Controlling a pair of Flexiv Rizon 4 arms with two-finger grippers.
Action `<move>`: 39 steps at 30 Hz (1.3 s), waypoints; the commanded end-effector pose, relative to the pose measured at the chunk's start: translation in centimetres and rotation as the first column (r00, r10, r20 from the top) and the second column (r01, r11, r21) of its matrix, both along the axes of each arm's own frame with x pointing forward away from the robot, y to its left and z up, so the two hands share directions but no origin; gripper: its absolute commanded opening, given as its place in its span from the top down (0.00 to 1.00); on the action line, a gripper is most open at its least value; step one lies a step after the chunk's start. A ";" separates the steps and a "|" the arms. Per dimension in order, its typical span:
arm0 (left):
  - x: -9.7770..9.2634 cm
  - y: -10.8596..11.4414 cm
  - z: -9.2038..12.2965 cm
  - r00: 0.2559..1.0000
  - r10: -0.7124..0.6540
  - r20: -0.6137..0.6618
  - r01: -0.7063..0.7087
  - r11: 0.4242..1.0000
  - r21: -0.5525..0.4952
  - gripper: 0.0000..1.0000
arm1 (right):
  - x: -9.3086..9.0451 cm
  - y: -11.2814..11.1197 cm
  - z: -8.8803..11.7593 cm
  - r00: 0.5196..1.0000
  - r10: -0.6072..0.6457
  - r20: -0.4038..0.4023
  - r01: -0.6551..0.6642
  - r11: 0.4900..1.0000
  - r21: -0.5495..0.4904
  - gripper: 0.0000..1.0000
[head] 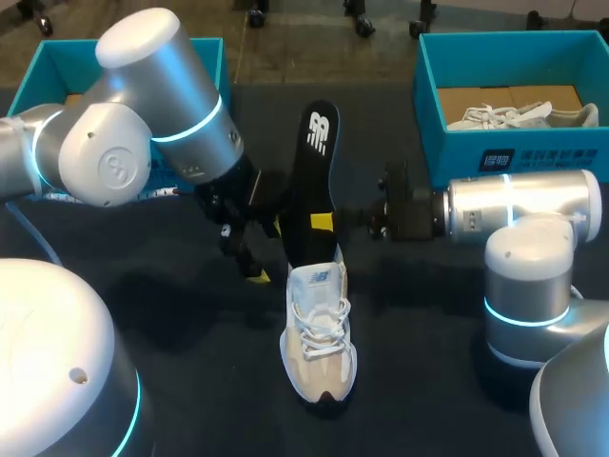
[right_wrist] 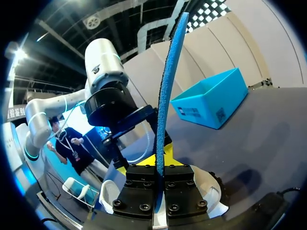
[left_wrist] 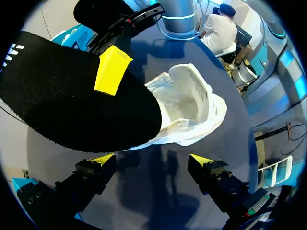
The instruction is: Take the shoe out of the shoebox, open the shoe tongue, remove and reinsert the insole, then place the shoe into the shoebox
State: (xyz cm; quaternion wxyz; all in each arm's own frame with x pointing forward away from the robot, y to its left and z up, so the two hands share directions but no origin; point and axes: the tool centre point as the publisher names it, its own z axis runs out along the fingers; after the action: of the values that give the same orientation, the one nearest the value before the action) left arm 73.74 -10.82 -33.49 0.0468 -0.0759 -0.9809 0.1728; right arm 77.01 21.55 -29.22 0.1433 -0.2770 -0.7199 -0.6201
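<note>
Shoe (head: 319, 347): a white and beige sneaker with white laces. It stands on its sole near the middle of the table (head: 428, 381), toe toward the near edge and heel toward the far edge. Neither gripper touches it.

Insole (head: 316, 190): black, raised steeply on end above the heel of the shoe. Its lower end is at the shoe's opening; whether it sits inside cannot be determined. Its upper end leans toward the far edge.

Right gripper (head: 325, 225): comes in from the right side and is clamped on the insole partway up, one yellow tip pressed flat against the face turned to the camera. In the right wrist view, the insole (right_wrist: 165, 96) runs edge-on between the fingers of the right gripper (right_wrist: 159, 164), which press on it from both sides. In the left wrist view, the same yellow tip (left_wrist: 111, 70) lies on the black face of the insole (left_wrist: 72, 100).

Left gripper (head: 266, 252): just left of the insole and of the shoe's heel, holding nothing. In the left wrist view, its fingers (left_wrist: 152, 163) stand wide apart, with bare table between them and the shoe (left_wrist: 187, 115) and insole ahead of them.

Left shoebox (head: 57, 67): teal, at the far left corner, largely hidden by the left arm.

Right shoebox (head: 504, 157): teal, at the far right corner, containing a second white shoe (head: 514, 116).
</note>
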 end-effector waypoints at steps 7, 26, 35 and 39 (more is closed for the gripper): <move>0.0 0.0 -0.1 1.000 -0.001 0.001 0.001 1.000 -0.001 0.00 | -0.1 0.2 -0.3 1.000 -0.001 -0.010 0.001 1.000 0.003 1.00; -0.1 0.0 -0.1 1.000 0.000 0.006 0.000 1.000 -0.005 0.00 | 0.7 -0.5 0.6 1.000 0.020 0.013 -0.020 1.000 -0.005 1.00; -0.1 0.1 -0.4 1.000 0.004 0.011 -0.004 1.000 -0.004 0.00 | 1.7 -1.4 0.7 0.999 0.039 0.028 -0.038 0.999 -0.033 1.00; -0.2 0.1 -0.6 1.000 0.011 0.014 -0.011 1.000 -0.010 0.00 | 1.9 -1.6 0.1 0.999 0.043 0.030 -0.042 0.999 -0.033 1.00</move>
State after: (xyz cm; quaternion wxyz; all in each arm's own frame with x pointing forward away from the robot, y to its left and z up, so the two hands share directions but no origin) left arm 73.73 -10.78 -33.77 0.0426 -0.0732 -0.9809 0.1752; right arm 78.65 19.94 -28.79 0.1379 -0.2566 -0.7362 -0.6108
